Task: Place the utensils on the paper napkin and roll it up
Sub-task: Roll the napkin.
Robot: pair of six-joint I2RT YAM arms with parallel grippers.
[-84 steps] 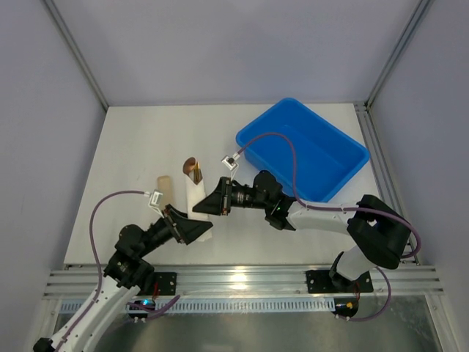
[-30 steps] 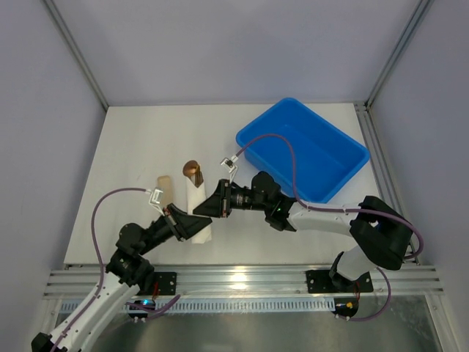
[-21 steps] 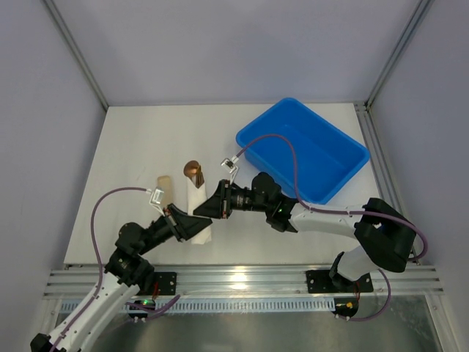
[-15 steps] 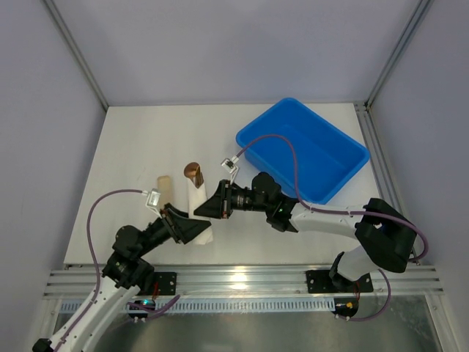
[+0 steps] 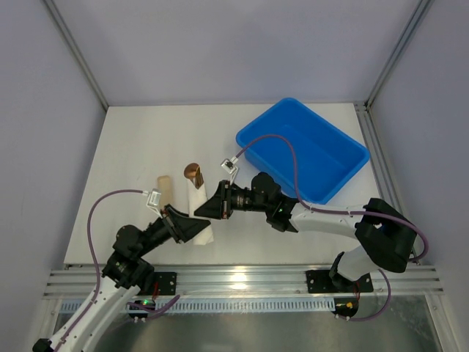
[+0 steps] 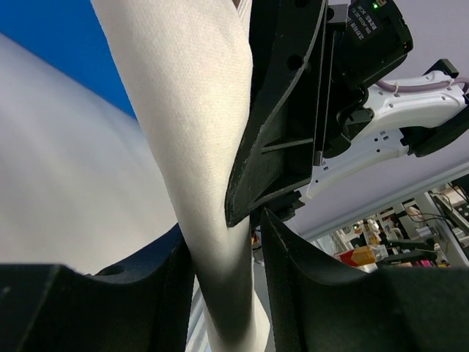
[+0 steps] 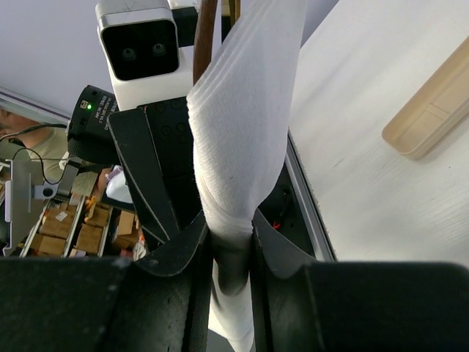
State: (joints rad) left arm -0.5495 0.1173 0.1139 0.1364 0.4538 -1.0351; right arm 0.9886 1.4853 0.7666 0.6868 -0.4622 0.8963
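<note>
Two tools meet on one white roll just left of centre in the overhead view. The paper napkin [image 5: 196, 207] is wound into a narrow tube, and the gold-bronze ends of the utensils [image 5: 193, 173] poke out of the end towards the top of the frame. Whether the roll touches the counter [image 5: 132, 139] I cannot tell.

The right tool [image 7: 233, 242] reaches in from the right and is clamped on the napkin. In its wrist view the paper narrows to a tight waist between the two black fingers [image 7: 267, 246], then fans wider above them. Two thin brown handles show at the top edge of that view beside the paper.

The left tool [image 6: 227, 264] comes from the lower left and straddles the roll's near end. Its jaws stand partly apart on either side of the tube, which keeps its full width between them. A thin dark gap seems to show on one side, so it looks loosely bracketed, not pinched.

A tan tray [image 5: 165, 187] lies on the counter just left of the roll, not touching it. A blue bin [image 5: 344, 172] sits in the upper right of the overhead frame, well apart from the napkin.
</note>
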